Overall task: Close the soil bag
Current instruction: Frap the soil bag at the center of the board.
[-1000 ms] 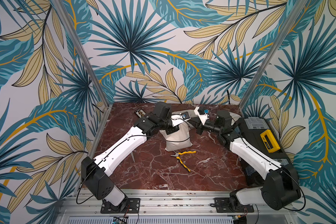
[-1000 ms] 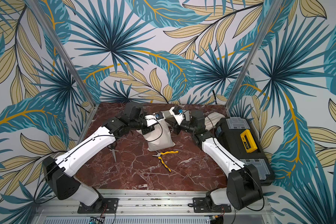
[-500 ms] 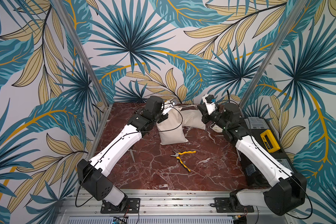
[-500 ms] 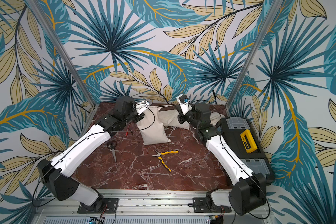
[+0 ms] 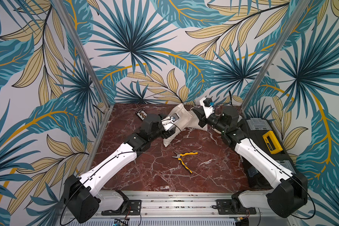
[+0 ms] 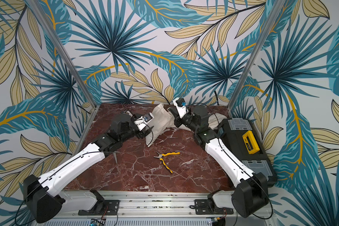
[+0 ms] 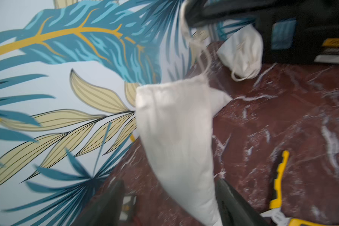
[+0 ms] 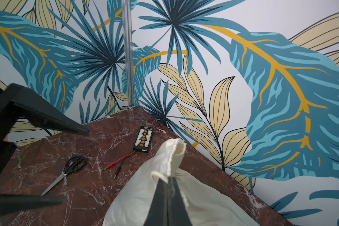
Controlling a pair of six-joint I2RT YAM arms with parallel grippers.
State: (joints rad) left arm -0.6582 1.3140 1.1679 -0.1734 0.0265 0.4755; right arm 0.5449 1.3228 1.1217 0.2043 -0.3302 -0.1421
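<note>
The soil bag (image 5: 181, 122) (image 6: 160, 122) is a cream cloth sack standing tilted at the back of the marble table. Its neck (image 8: 176, 150) is still wide. My right gripper (image 8: 167, 181) (image 5: 195, 113) is shut on the bag's drawstring (image 7: 202, 56), which runs taut from the neck up to it. My left gripper (image 7: 170, 197) (image 6: 145, 134) stands open by the bag's lower corner (image 7: 196, 195). That corner lies between its fingers (image 7: 233, 203), close to one of them; whether it touches is unclear.
A second cream bag (image 7: 243, 50) (image 6: 213, 121) lies behind my right arm. Yellow pliers (image 5: 184, 159) rest mid-table. Scissors (image 8: 67, 172), a black connector board (image 8: 144, 139) and red and black leads (image 8: 119, 162) lie back left. A black toolbox (image 5: 262, 140) fills the right side.
My left gripper has opened and let go, moving back from the bag's neck to its lower corner. The right gripper has stayed shut and drawn the string toward the back.
</note>
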